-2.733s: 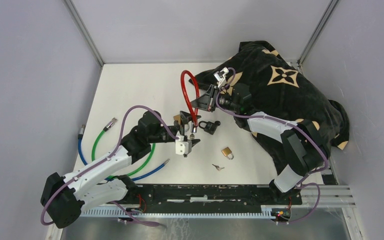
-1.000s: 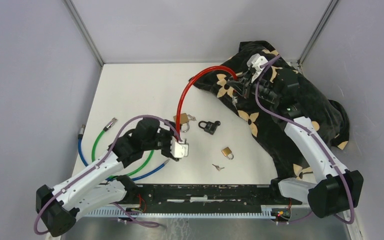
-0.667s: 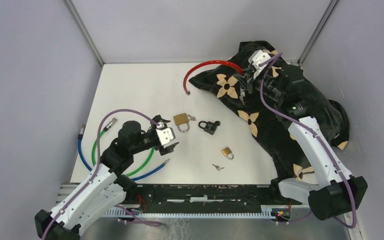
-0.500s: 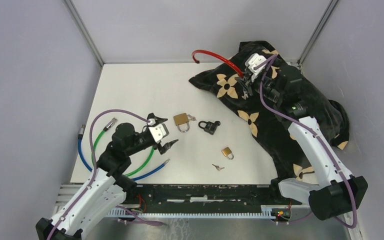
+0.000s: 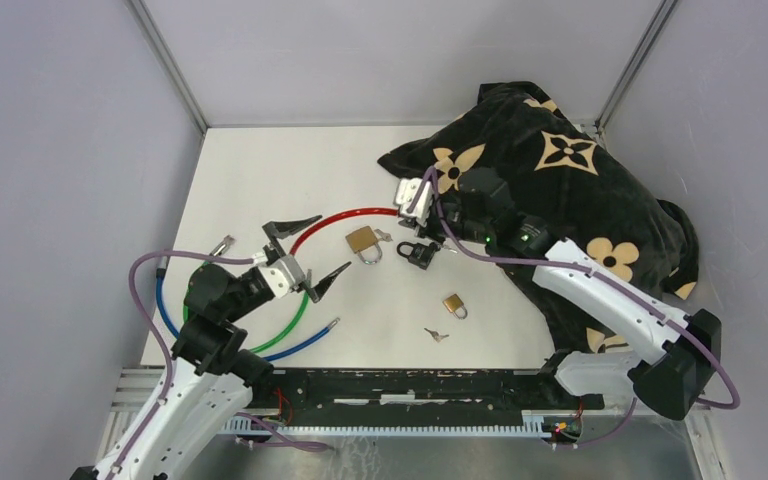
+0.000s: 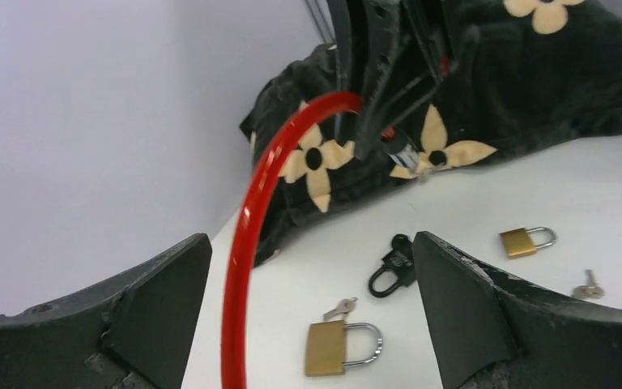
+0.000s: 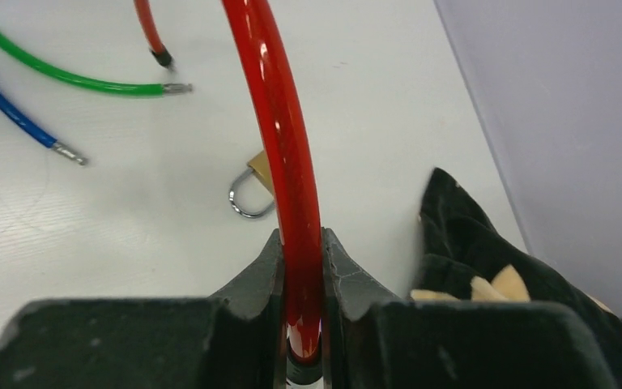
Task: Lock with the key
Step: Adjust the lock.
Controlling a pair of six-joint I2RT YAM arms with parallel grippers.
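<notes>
Since half a second ago, the red cable (image 5: 345, 214) has been swung away from above the cloth and is now held up in the air above the table, and the left gripper (image 5: 312, 250) has been drawn back toward the near left.

Nearest the bases, a loose key (image 5: 436, 334) and a small brass padlock (image 5: 453, 304) are seen well apart from either arm. Left of them, the left gripper is held released, jaws wide, with the cable's free end lying between its fingers. The green cable (image 5: 295, 318) and blue cable (image 5: 300, 345) are curled near it. Farther in, the larger brass padlock (image 5: 361, 238) is laid flat with a key (image 5: 383, 237) just beside its body; whether that key is seated cannot be told. A black padlock (image 5: 418, 251) is set just to its right. Farthest, the right gripper (image 7: 300, 258) is clenched on the red cable beside the black flowered cloth (image 5: 560, 170).

The step is judged to be a handover of the free end. That end is best centred between the left fingers before they are closed, the right grip being kept firm and the cable kept clear of padlock and key.
</notes>
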